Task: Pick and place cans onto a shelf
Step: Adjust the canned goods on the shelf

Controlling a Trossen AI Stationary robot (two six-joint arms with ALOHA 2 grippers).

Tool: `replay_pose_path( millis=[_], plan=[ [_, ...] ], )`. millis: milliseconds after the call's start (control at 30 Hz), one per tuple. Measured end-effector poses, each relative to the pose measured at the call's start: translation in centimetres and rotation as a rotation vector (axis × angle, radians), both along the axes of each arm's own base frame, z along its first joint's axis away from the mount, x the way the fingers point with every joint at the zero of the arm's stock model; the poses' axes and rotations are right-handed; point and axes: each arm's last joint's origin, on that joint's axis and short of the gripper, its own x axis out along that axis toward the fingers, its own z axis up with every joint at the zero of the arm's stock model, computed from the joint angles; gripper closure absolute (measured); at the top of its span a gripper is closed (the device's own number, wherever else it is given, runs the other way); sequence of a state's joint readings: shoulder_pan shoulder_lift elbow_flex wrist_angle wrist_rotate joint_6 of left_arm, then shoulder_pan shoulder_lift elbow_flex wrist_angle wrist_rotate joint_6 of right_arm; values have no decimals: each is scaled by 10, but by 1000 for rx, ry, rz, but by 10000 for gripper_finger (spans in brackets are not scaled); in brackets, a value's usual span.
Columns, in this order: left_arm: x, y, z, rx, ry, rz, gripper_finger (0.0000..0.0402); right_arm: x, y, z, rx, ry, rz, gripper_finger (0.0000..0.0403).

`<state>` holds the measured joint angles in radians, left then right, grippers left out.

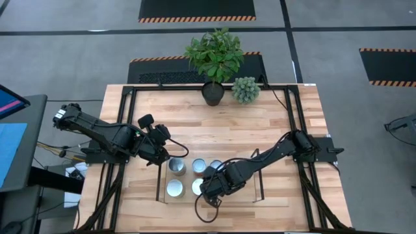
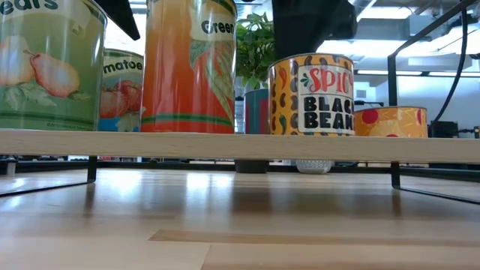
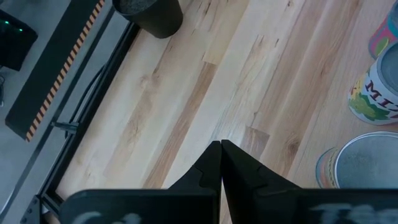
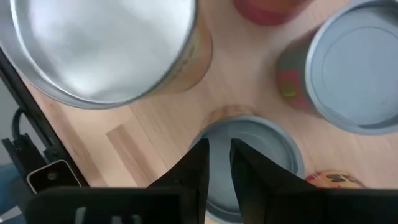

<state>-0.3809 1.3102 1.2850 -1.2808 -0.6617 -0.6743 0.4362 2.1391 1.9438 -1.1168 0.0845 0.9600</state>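
Note:
The shelf point(image 1: 240, 190), a low light-wood board on thin dark wire frames, carries several cans. In the low view they stand upright on the board point(image 2: 225, 142): a pears can point(image 2: 49, 64), an orange can point(image 2: 191, 67), a black-beans can point(image 2: 311, 94) and a flat yellow can point(image 2: 391, 121). My right gripper point(image 4: 219, 144) points steeply down just over the black-beans can's silver lid point(image 4: 261, 155), its fingers a narrow gap apart. My left gripper point(image 3: 221, 144) is shut and empty, above bare table left of the shelf point(image 1: 166, 158). My right gripper comes at the black-beans can from above, fingertips point(image 4: 202, 149) over the lid near its rim point(image 4: 239, 119). I cannot tell whether they touch it. The can stands upright on the board.
A tall silver-topped can point(image 4: 99, 43) and a blue-topped can point(image 4: 354, 68) stand close on either side of my right gripper. A potted plant point(image 1: 214, 58) and a small green plant point(image 1: 246, 90) stand at the table's far edge. Bare wood point(image 1: 227, 130) lies between them and the shelf.

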Motion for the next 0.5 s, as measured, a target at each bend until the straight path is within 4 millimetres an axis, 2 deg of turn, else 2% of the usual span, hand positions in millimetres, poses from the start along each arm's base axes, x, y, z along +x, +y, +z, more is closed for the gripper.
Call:
replay_pose_path(
  millis=[500],
  plan=[
    [0,0,0,0,0,0,401,5,3,-7,35,-50,3,311]
  ],
)
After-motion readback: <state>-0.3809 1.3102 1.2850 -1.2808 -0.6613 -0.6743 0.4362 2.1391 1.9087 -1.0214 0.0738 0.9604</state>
